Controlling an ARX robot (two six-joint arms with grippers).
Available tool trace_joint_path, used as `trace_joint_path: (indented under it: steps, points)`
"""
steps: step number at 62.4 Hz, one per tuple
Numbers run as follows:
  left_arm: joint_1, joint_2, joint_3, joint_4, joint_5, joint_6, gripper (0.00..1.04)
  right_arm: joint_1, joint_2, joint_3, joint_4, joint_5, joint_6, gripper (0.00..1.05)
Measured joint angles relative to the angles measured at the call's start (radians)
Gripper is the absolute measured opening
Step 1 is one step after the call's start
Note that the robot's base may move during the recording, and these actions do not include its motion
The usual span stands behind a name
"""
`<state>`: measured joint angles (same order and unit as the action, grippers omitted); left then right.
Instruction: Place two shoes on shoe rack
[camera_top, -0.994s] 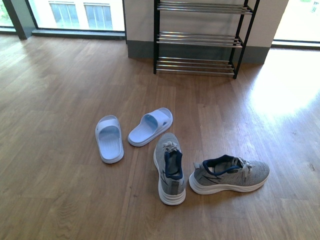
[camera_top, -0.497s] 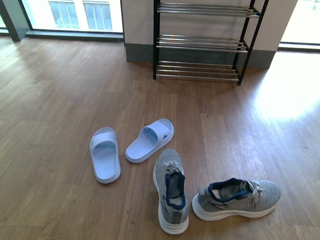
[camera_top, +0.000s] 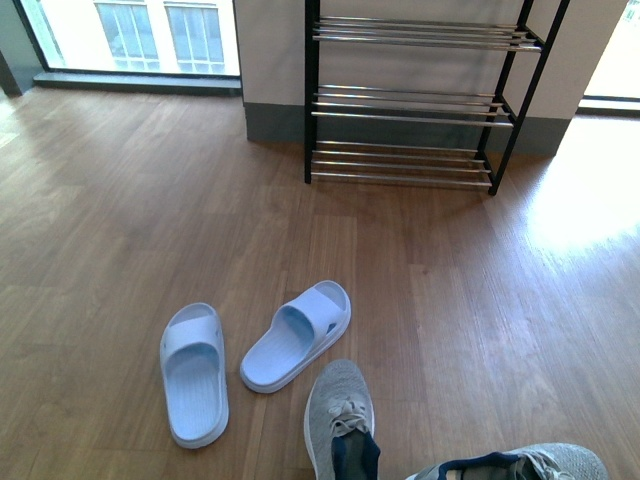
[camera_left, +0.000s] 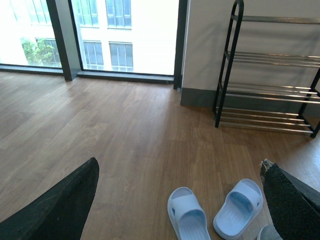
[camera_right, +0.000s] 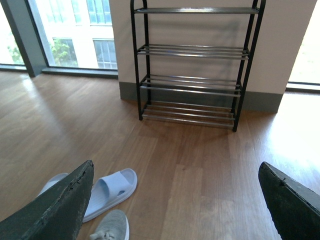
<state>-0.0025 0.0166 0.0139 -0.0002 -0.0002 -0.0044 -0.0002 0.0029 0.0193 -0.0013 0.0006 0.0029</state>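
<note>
**Grey sneakers (camera_top: 340, 415) now at the bottom edge of the front view, not yet on the rack**

Both sneakers lie on the wooden floor (camera_top: 120, 200), close in front of the robot. The first sneaker (camera_top: 338, 400) points its toe away toward the rack, and its heel is cut off by the frame. The second sneaker (camera_top: 545, 462) lies to the right of it, with only its top edge and navy collar showing.

A second ago both sneakers sat whole in the middle of the front view. Since then they have slid down to its lower edge, and the shoe rack (camera_top: 410, 100) has grown larger. The camera appears to have moved forward or tilted up, which likely puts the shoes almost under the arms. Neither shoe has been picked up.

The left gripper (camera_left: 177, 164) has its two dark fingers spread wide with nothing between them. The right gripper (camera_right: 176, 165) is likewise spread and empty.

Counted:
- There are two grey sneakers.
- Two pale blue slides (camera_top: 192, 372) lie just left of the sneakers.
- One black rack stands against the far wall, well apart from the shoes. The right wrist view shows four chrome-rod tiers, all bare.
</note>
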Motion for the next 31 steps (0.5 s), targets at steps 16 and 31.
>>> trace_joint_path:
  steps: [16,31]
  points:
    - [0.0,0.0,0.0,0.0,0.0,0.0,0.95,0.0,0.0,0.0,0.0,0.0,0.0,0.96]
    - [0.0,0.0,0.0,0.0,0.0,0.0,0.95,0.051,0.151,0.027,-0.017,0.328,0.133,0.96]
